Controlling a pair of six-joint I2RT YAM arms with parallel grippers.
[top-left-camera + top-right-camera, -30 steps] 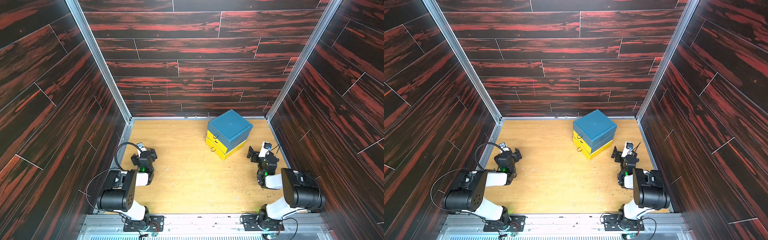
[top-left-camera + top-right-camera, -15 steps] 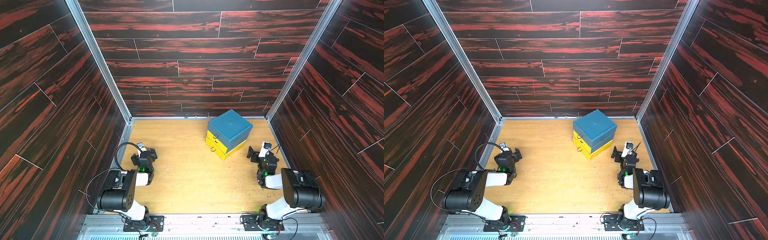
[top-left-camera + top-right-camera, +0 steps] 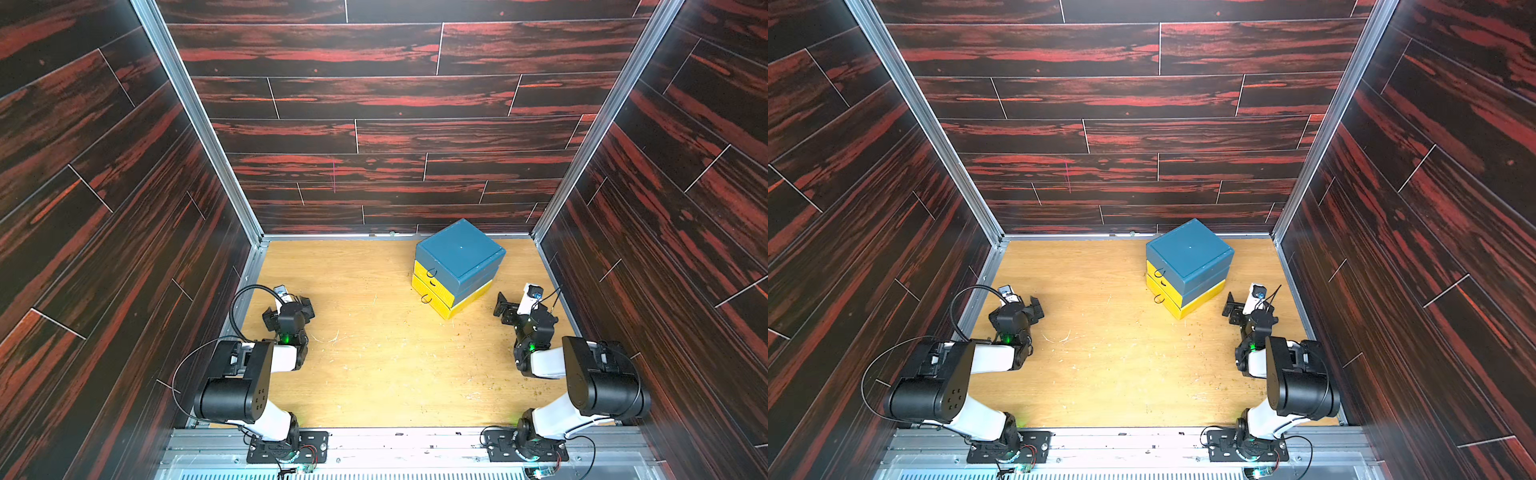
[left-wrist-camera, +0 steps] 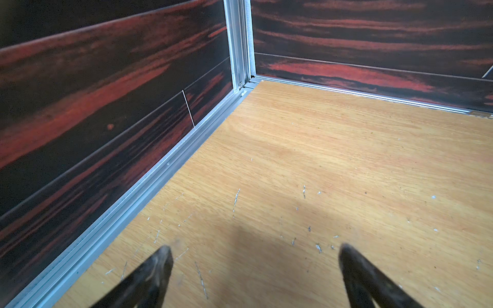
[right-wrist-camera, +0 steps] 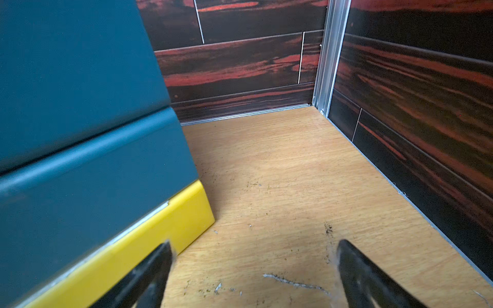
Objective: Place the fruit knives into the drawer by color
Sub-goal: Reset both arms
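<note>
Toward the back of the desk (image 3: 374, 374), set at an angle to the walls, stands the drawer unit (image 3: 459, 253). It is blue on top and sides, with yellow fronts and a yellow base. In both top views the fronts sit flush, each with a small dark ring pull (image 3: 431, 273).

Just beside the unit's near yellow corner, off its blue side face, hangs the right pincer (image 5: 254, 246). Its jaws are spread wide over bare wood and hold nothing. One dark fingertip (image 5: 160, 256) shows in front of the yellow base; whether they touch cannot be told.

Well apart from the unit, across the desk on the side its fronts face, the left pincer (image 4: 256, 252) is likewise wide open and empty, low over scratched wood near the metal rail (image 4: 133, 202).

Where the fruit knives lie cannot be told from these views.
</note>
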